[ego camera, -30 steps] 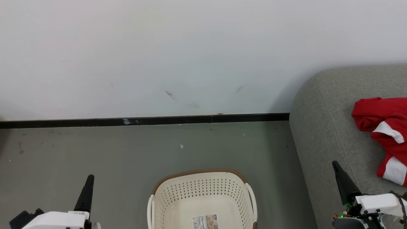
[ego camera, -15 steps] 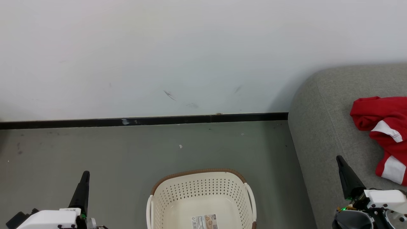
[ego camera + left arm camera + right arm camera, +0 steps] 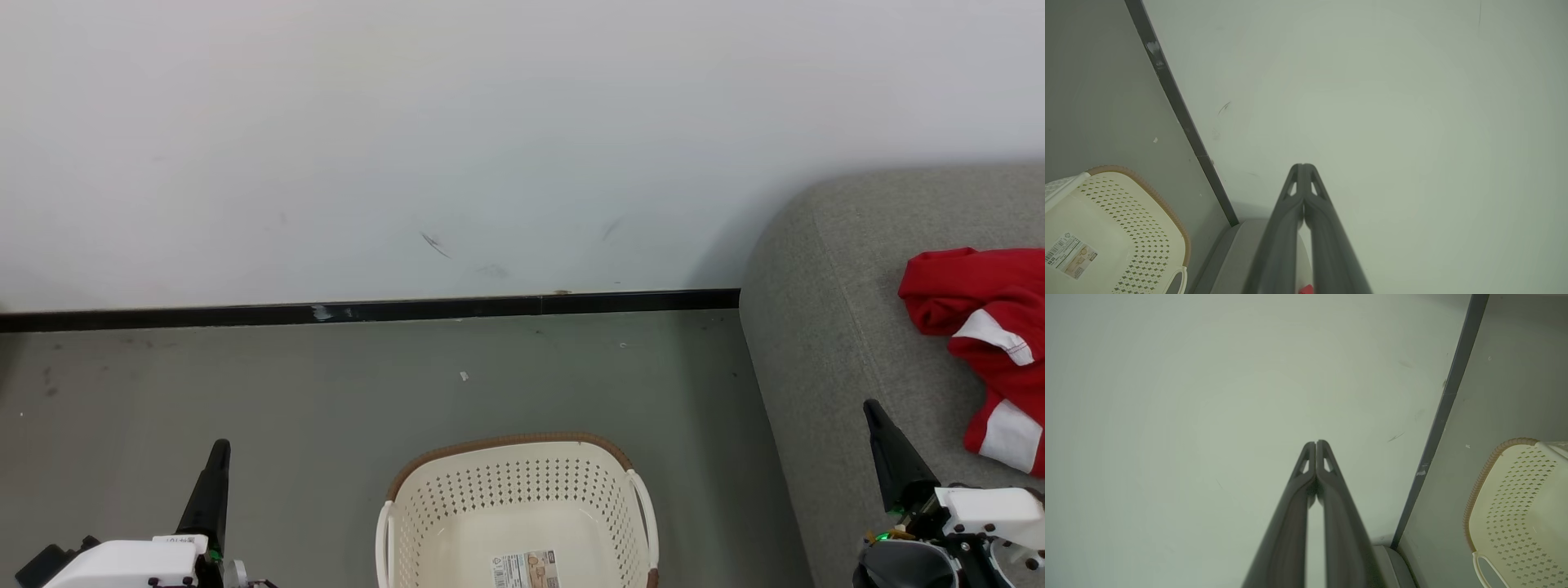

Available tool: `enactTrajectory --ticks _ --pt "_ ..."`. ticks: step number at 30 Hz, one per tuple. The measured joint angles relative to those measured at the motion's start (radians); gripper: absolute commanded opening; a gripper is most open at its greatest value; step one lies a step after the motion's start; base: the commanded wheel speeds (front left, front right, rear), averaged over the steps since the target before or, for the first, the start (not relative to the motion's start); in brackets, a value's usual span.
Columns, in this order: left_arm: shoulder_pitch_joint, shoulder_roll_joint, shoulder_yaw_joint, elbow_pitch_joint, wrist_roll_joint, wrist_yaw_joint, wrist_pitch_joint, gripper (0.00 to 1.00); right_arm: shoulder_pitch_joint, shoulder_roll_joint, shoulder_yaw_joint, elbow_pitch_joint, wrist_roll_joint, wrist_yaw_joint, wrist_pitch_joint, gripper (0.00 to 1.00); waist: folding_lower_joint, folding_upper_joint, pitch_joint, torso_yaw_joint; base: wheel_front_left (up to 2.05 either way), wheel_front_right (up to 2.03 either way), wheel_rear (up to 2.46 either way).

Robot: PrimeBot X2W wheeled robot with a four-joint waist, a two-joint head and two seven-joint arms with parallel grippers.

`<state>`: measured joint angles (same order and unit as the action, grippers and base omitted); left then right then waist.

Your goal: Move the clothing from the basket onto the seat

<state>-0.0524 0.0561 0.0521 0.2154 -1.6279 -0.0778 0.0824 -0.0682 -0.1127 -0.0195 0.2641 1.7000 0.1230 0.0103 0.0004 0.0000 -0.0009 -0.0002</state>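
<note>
The red clothing (image 3: 971, 286) lies on the grey seat (image 3: 816, 343), off to the right. The white basket (image 3: 506, 442) sits on the floor (image 3: 326, 384) near the seat. The left gripper (image 3: 219, 453) and the right gripper (image 3: 873, 412) are both pinched tight, holding nothing.

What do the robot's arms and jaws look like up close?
The jaws on each arm are two long matte black fingers tapering to a point, with small triangular cut-outs near the tips. Behind them sit glossy white boxy wrist housings with dark screws and a small green light.
</note>
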Motion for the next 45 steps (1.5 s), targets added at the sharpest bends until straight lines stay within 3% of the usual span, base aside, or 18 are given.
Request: enactTrajectory --ticks 45 --pt "-0.001 -0.001 0.001 0.007 0.000 -0.004 0.000 0.00 0.000 -0.001 0.000 0.003 0.005 0.000 0.000 0.00 -0.0002 0.0000 0.000 0.000 0.00 0.00 0.00"
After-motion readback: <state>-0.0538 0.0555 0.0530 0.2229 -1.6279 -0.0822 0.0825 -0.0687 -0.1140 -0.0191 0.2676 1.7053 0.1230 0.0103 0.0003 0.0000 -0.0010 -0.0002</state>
